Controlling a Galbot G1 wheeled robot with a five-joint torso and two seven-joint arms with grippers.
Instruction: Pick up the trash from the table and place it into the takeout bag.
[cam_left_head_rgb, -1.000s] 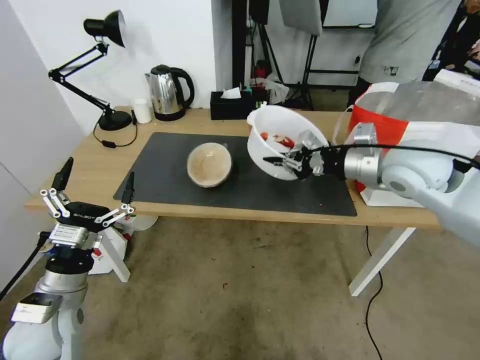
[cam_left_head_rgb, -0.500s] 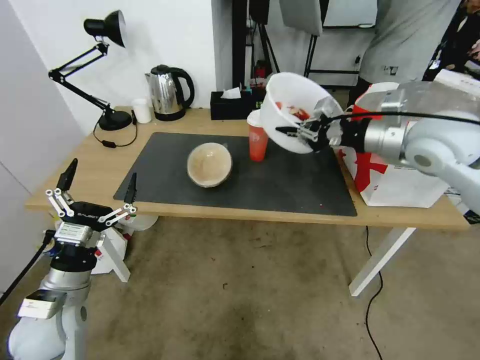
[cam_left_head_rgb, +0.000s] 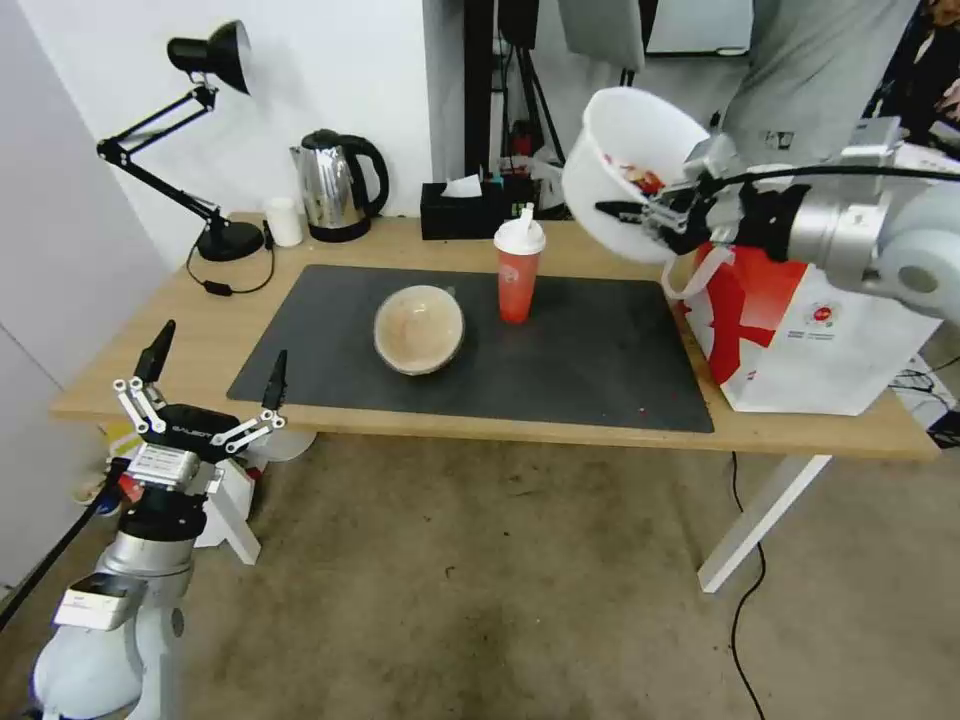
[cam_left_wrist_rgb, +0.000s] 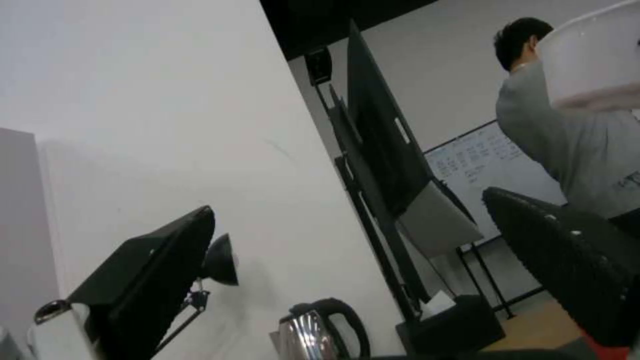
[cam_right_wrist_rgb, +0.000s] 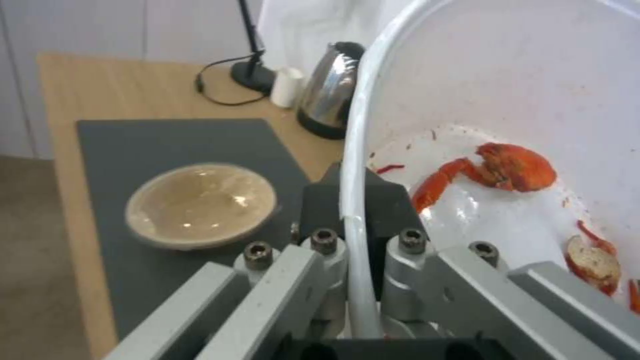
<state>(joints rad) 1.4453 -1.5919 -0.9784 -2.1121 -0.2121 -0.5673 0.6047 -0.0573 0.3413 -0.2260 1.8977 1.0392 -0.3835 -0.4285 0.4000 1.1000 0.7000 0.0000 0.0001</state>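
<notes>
One large white bowl (cam_left_head_rgb: 625, 165) is clamped at its rim by the right gripper (cam_left_head_rgb: 640, 215), held in the air beside the takeout bag (cam_left_head_rgb: 800, 320), tilted with its mouth toward the right; red shellfish scraps (cam_right_wrist_rgb: 507, 167) are seen inside. One red cup (cam_left_head_rgb: 518, 265) stands upright and one beige bowl (cam_left_head_rgb: 419, 328) sits mouth-up on the table's (cam_left_head_rgb: 200, 330) mat (cam_left_head_rgb: 580, 360). Left gripper (cam_left_head_rgb: 205, 400), marked GALBOT, is held low with fingers spread.

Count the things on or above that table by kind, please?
Bowls: 2, white bowl held by the right gripper, beige bowl
Cups: 2, red cup, white cup
Kettle: 1
Lamp: 1
Tissue box: 1
Bag: 1
Total: 8
</notes>
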